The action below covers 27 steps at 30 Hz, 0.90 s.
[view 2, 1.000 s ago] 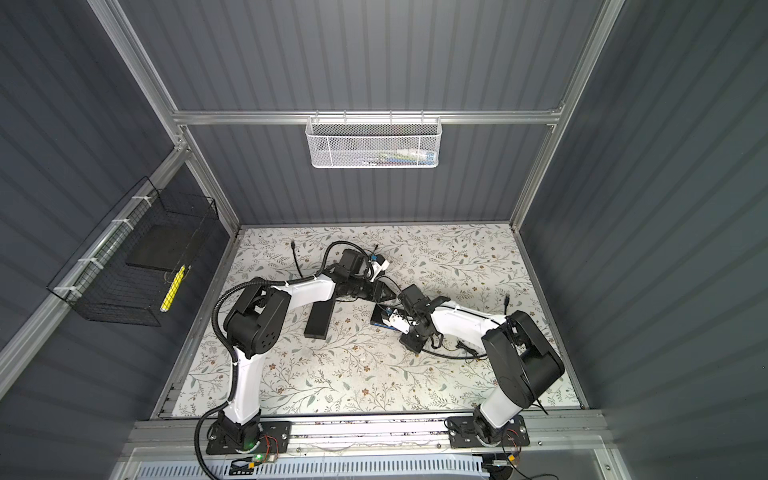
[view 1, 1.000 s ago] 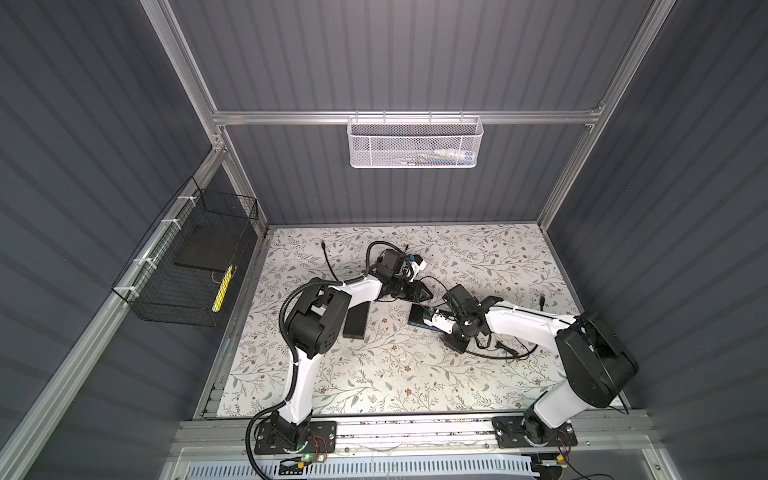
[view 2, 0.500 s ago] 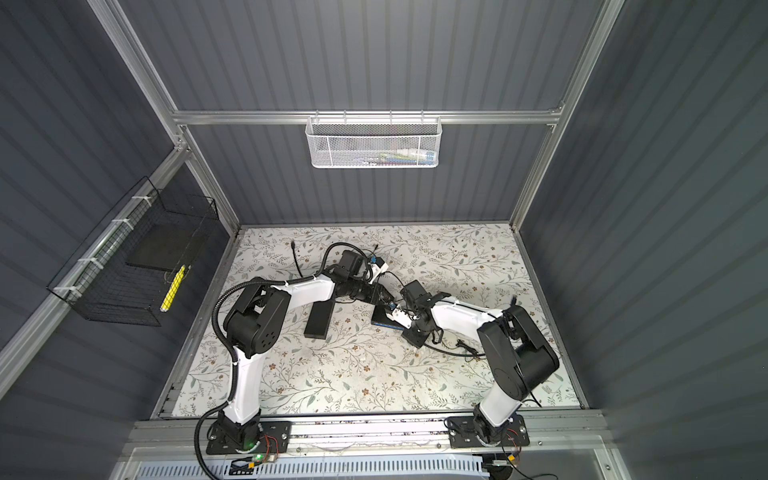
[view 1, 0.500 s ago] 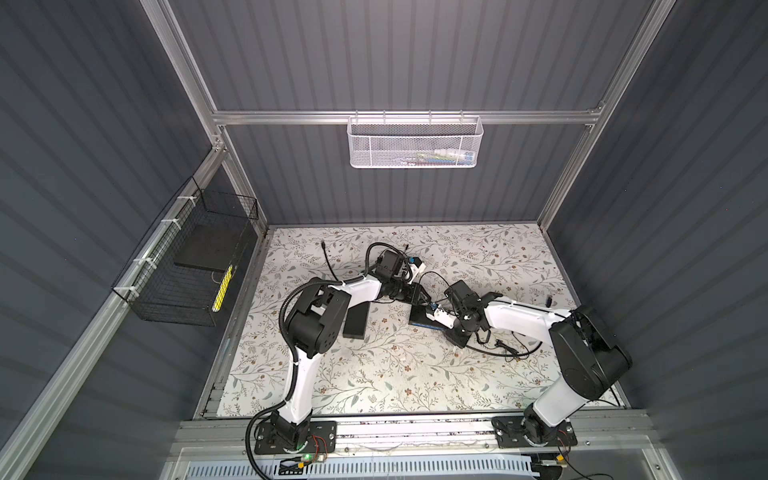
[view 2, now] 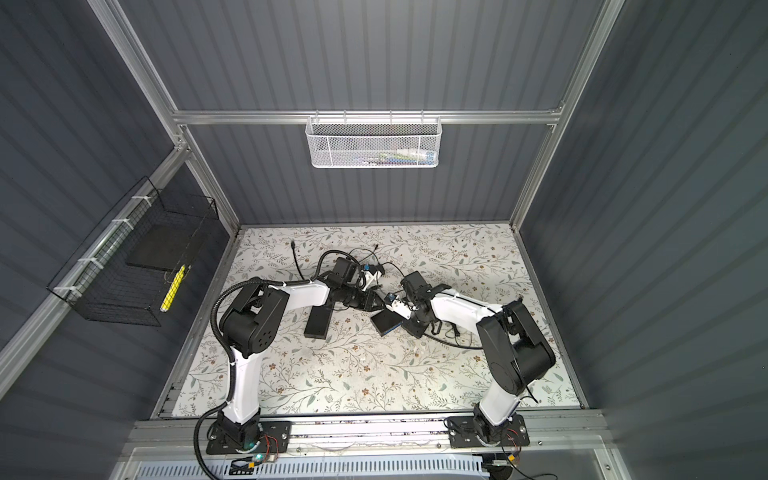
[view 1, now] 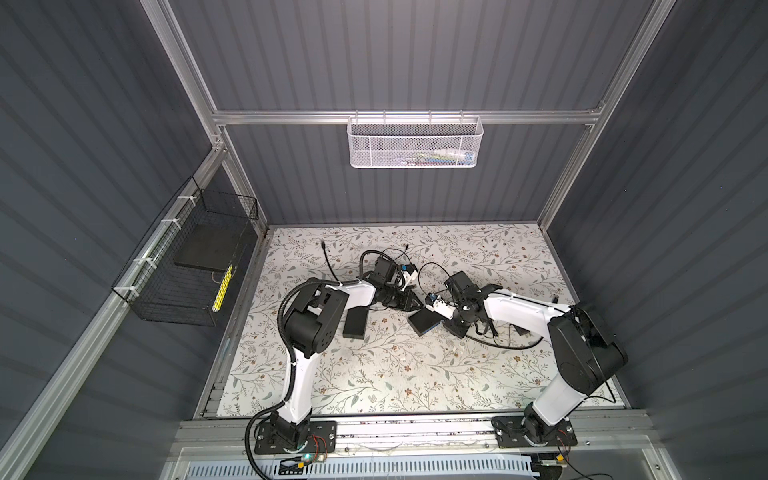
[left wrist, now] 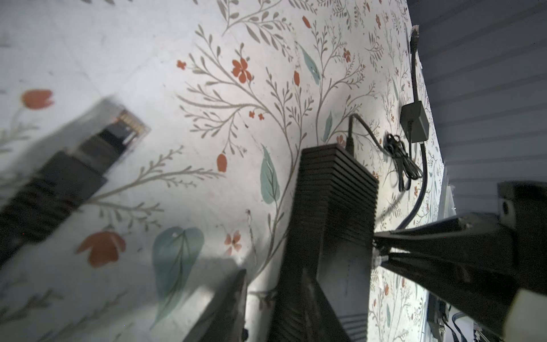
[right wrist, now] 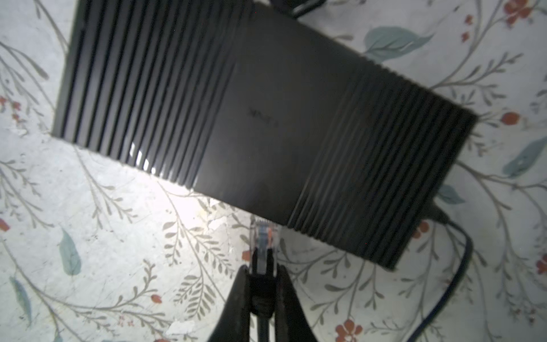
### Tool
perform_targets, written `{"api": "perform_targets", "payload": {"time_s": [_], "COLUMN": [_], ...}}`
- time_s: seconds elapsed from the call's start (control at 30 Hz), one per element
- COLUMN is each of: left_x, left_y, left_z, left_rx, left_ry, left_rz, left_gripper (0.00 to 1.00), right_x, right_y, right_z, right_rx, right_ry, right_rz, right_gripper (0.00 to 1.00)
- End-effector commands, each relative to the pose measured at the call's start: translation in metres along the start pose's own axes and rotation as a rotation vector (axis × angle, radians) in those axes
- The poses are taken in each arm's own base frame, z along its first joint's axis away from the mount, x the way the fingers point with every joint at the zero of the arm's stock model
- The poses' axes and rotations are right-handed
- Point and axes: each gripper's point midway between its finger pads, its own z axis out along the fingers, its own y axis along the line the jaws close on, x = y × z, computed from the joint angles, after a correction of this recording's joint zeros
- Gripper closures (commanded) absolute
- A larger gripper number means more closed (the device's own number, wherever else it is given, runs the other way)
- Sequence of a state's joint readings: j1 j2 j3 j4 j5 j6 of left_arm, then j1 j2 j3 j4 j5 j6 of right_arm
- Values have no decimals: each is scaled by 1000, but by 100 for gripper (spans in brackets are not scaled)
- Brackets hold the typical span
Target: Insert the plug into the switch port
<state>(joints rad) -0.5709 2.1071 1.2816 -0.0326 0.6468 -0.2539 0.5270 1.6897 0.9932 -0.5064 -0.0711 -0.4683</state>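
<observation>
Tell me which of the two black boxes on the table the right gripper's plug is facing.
The ribbed, blue-edged switch. The plug sits right at its long side; the plain black box lies apart, further left in both top views.

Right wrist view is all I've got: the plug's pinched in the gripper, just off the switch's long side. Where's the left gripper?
Observer: In a top view the left gripper is at the switch's back corner.
Operator: Is it shut?
Observer: No; the left wrist view shows its fingers apart.
Operator: Anything else around?
Observer: A second flat black box lies on the mat, left of the switch in both top views.
</observation>
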Motion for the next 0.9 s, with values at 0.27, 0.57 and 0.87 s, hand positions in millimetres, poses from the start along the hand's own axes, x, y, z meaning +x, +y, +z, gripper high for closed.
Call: {"api": "perform_targets", "payload": {"time_s": [0.27, 0.57, 0.87], "left_x": [9, 0, -12], "left_y": [9, 5, -7], "left_z": [-17, -18, -27], "left_rx": [-37, -28, -12], "left_ry": [0, -13, -51], "left_rz": [-41, -30, -6], "left_gripper": [68, 68, 59], "right_x": [8, 4, -3], "right_y": [8, 13, 14], "right_z": [5, 10, 13], "right_rx": [-42, -72, -84], "right_ry": [6, -8, -15], "right_rz": [34, 59, 88], "right_gripper": [100, 100, 100]}}
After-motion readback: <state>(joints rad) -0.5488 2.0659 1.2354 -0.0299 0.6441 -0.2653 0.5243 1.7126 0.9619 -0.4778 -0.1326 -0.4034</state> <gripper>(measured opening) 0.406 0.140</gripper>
